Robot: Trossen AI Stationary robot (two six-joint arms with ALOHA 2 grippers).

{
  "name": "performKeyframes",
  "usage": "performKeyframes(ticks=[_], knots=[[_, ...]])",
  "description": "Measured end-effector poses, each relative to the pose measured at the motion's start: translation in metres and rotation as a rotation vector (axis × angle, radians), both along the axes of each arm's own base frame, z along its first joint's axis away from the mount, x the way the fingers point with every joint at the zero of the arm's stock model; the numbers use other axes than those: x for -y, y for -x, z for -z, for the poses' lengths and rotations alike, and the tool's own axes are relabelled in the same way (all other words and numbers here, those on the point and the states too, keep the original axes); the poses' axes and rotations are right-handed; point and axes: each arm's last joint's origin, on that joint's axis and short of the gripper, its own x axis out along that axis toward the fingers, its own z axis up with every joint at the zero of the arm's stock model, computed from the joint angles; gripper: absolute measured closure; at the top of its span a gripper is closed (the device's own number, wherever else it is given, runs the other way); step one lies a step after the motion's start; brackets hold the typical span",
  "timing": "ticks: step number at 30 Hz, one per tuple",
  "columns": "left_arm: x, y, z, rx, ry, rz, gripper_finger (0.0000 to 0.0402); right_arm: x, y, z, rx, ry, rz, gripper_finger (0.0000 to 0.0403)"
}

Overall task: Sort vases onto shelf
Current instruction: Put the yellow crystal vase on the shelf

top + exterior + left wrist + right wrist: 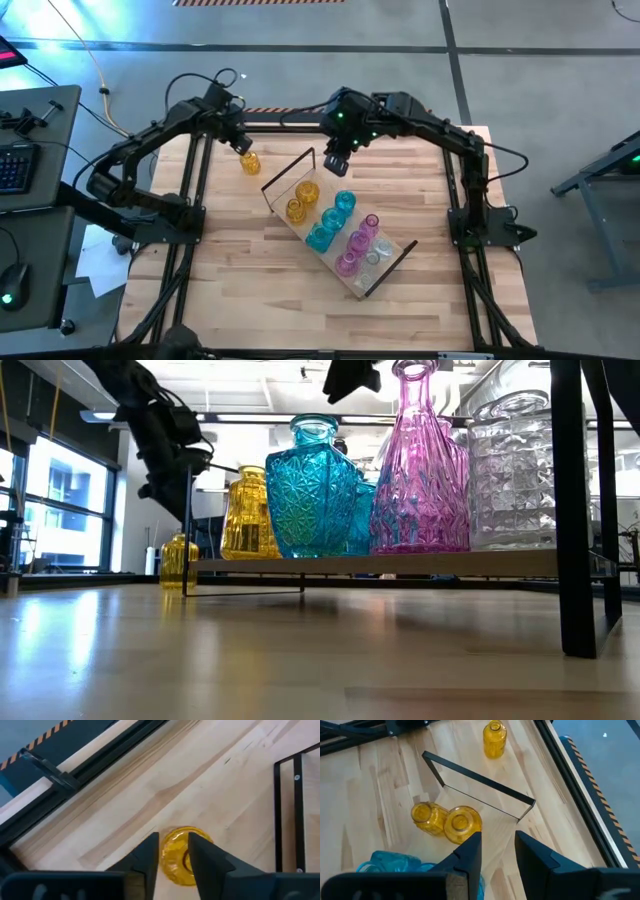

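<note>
Item 1, lone amber vase [249, 162]: translucent yellow glass, squat ribbed body with a short neck, standing upright on the slatted light-wood tabletop [240, 290] off the shelf's left end. The left gripper [240, 143] is hanging directly over it; in the left wrist view the two dark fingers [145, 862] are standing partly apart with the vase's mouth showing in the gap between them. Whether they are touching the glass cannot be told.

Item 2, shelf [392, 262]: long pale wood board lying diagonally across the table's middle, with a thin black metal loop [290, 172] rising at each end. The near loop is standing between the lone vase and the vases already on the board.

Item 3, vases on the shelf, running left to right along the board: two amber vases [301, 199] side by side, touching or nearly so; teal vases [331, 221] with star-cut faceted walls; pink vases [358, 243], one with a tall narrow neck; a clear vase [379, 251] with a diamond-cut pattern at the far end.

Item 4, right gripper [336, 163]: hovering above the shelf's left end, just past the amber pair, jaws partly open and gripping nothing.

Surroundings: black frame rails [196, 200] are running along both sides of the table; a keyboard [14, 165] and mouse [10, 283] are sitting on a desk to the left.
</note>
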Motion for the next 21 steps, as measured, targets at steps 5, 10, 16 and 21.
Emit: performKeyframes(ticks=[5, 10, 16, 21], knots=[[-0.0047, 0.008, 0.0, -0.003, -0.005, -0.025, 0.0278, 0.0039, 0.0009, 0.0, 0.005, -0.016, -0.001, 0.0304], [-0.0027, 0.0089, 0.001, -0.018, 0.012, -0.011, 0.0278, 0.0028, -0.0001, -0.0004, 0.013, -0.017, -0.005, 0.0304], [0.0028, 0.0107, 0.0033, -0.059, 0.053, 0.029, 0.0284, -0.0018, -0.0012, -0.0004, 0.014, -0.024, -0.008, 0.0304], [0.003, 0.0097, 0.0034, -0.058, 0.052, 0.033, 0.0284, -0.0042, -0.0036, -0.0018, 0.039, -0.027, -0.005, 0.0304]])
